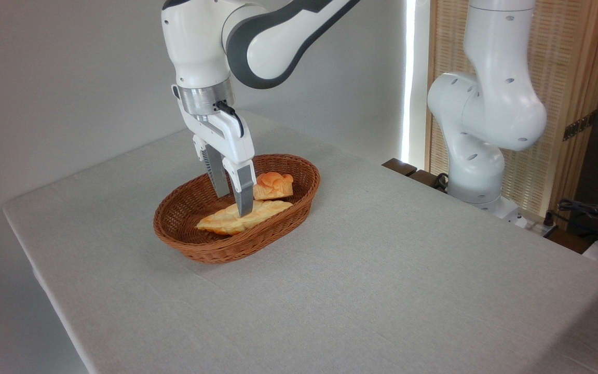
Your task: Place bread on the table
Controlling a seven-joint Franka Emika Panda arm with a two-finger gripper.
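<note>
Basket [226, 249] holds bread [226, 222] and bun [274, 186]; gripper [232, 201] fingers spread astride bread.

White Franka arm [257, 41] with dark grey joint bands, silver wrist ring, black cable, grey-fingered gripper [233, 200].

The bread [242, 217] is pale golden-yellow with browned tips; the bun [273, 186] behind it is orange. The woven basket [201, 248] is brown. The table [382, 270] is light grey-beige, fabric-textured. The arm [257, 41] is white and dark grey.
</note>
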